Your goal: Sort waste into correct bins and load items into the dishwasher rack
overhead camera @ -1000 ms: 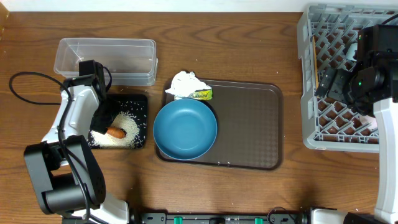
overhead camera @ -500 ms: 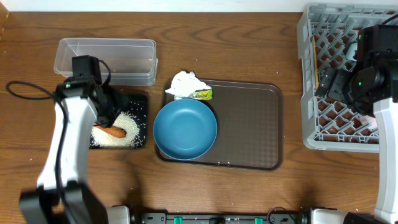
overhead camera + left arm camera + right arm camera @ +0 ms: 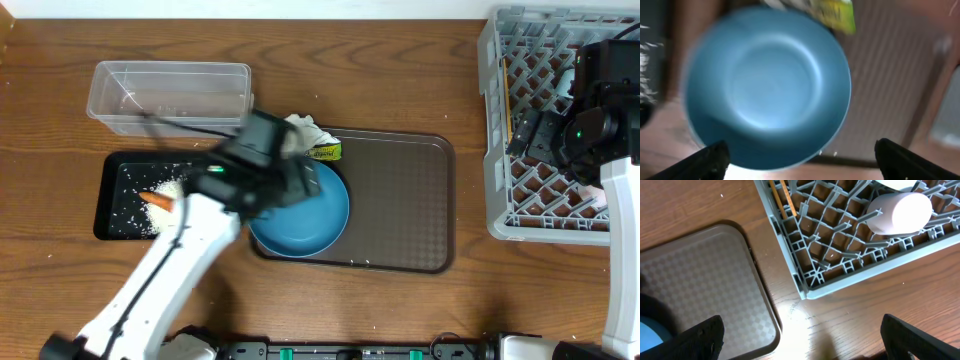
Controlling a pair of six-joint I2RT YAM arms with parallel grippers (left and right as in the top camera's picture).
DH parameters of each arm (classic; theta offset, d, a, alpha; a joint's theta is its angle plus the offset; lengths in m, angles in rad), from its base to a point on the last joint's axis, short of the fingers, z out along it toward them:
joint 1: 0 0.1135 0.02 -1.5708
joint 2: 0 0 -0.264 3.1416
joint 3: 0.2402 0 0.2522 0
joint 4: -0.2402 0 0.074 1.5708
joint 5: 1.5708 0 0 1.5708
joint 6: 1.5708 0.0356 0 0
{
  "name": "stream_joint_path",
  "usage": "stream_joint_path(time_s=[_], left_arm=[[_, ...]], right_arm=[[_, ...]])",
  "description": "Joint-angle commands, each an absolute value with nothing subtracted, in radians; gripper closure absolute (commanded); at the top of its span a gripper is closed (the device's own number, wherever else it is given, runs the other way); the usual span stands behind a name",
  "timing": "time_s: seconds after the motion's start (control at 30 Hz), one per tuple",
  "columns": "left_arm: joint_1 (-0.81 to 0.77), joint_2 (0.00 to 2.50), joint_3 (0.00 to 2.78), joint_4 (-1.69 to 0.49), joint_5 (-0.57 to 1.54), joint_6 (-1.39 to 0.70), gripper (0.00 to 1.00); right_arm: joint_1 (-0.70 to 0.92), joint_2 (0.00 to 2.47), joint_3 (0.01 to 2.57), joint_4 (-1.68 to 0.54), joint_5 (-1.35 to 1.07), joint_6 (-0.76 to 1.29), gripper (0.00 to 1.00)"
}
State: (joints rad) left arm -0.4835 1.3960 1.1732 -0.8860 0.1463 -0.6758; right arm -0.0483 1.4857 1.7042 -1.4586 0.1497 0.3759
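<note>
The organic waste looks dealt with. The small orange carrot point(image 3: 155, 200) lies among the scattered white rice grains point(image 3: 165, 190) in the shallow black rectangular tray point(image 3: 115, 225), with the clear plastic tub point(image 3: 170, 95) behind it. The left arm's tool point(image 3: 802, 160) hangs over the large teal-blue bowl point(image 3: 767, 87), its jaws spread wide with nothing between them. The bowl sits on the flat brown serving tray point(image 3: 400, 200), at its left end.

A second ago that tool was down in the black tray beside the carrot. It has since let go and swung across, blurred with speed. The carrot and rice still sit where they did.

The crumpled white tissue point(image 3: 305, 130) and small yellow-green wrapper point(image 3: 325, 152) are unsorted at the serving tray's back edge, just beyond the bowl.

The right tool point(image 3: 810, 340) has not stirred. It is wide and empty above the near corner of the grey plastic lattice crate point(image 3: 805, 287), where the white cup point(image 3: 900, 212) and thin wooden chopsticks point(image 3: 782, 200) already lie.

I judge the bowl or the wrapper is next. For the bowl, the left tool must drop with one finger inside the rim and one outside, then pinch the wall. The crate stands well off across the worktop, so a pass to the right arm seems likely.
</note>
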Motion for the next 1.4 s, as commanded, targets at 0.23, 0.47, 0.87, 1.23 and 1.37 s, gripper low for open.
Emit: stream_joint_path(time_s=[0.23,0.47,0.87,1.23,1.37], left_arm=[[-0.719,1.668,1.175,-0.888,0.059,-0.670,0.04],[-0.768,1.733,1.176,-0.845,0.058,-0.670,0.05],[-0.732,1.702,1.222,-0.908,0.059,-0.670,0.10],[-0.482,1.457,1.240,-0.984,0.059,-0.671,0.10],[-0.376,1.423,1.240,-1.024,0.058,-0.674,0.10]], right_arm=[[-0.059,1.490,1.701,-1.459,0.149,0.389,0.01],[-0.059,1.490,1.701,-1.459,0.149,0.388,0.01],[-0.059,1.490,1.701,-1.459,0.149,0.388,0.01],[-0.059,1.490,1.701,-1.459,0.149,0.388,0.01],[-0.059,1.490,1.701,-1.459,0.149,0.389,0.01]])
